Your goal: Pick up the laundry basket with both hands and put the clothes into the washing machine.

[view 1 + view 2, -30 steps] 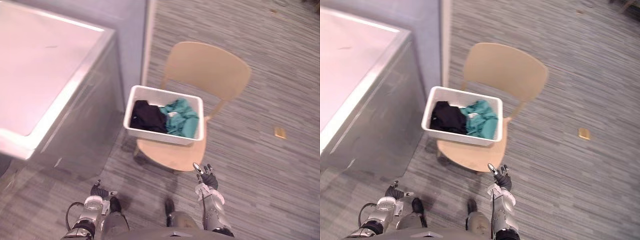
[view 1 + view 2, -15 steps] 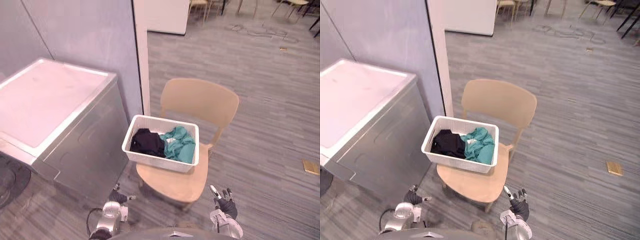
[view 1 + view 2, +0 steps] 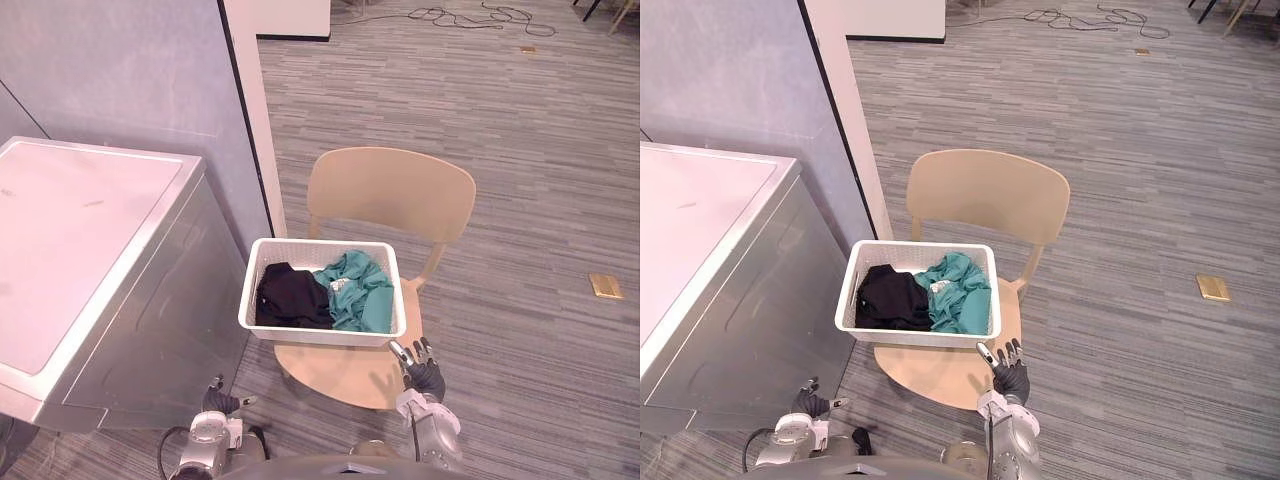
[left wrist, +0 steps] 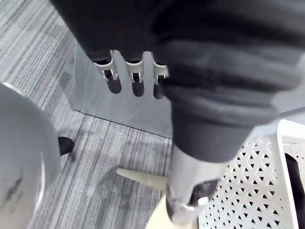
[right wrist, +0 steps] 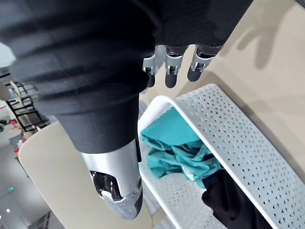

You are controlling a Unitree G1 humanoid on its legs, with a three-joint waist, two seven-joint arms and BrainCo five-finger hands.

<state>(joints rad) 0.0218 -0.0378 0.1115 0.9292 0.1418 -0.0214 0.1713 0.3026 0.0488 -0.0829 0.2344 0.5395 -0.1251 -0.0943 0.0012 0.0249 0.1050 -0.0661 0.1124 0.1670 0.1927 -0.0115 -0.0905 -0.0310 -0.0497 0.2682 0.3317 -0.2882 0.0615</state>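
Approach step — white perforated plastic laundry basket (image 3: 322, 336), centre frame, on a beige wooden chair (image 3: 390, 190); left hand (image 3: 222, 400) and right hand (image 3: 421, 373) below, both released, must next grip its sides.

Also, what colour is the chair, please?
The chair is light tan; the left eye view shows it best.

So there's a tan wooden chair (image 3: 390, 190) sitting mid-scene, backrest on the far side, on a grey striped carpet floor (image 3: 520, 150). Blue-grey wall (image 3: 120, 80) on the far left, ending in a white edge strip (image 3: 255, 120) just left of the chair. Small brass floor plate (image 3: 605, 286) off to the right, and black cables (image 3: 470, 14) lying loose at the far end.
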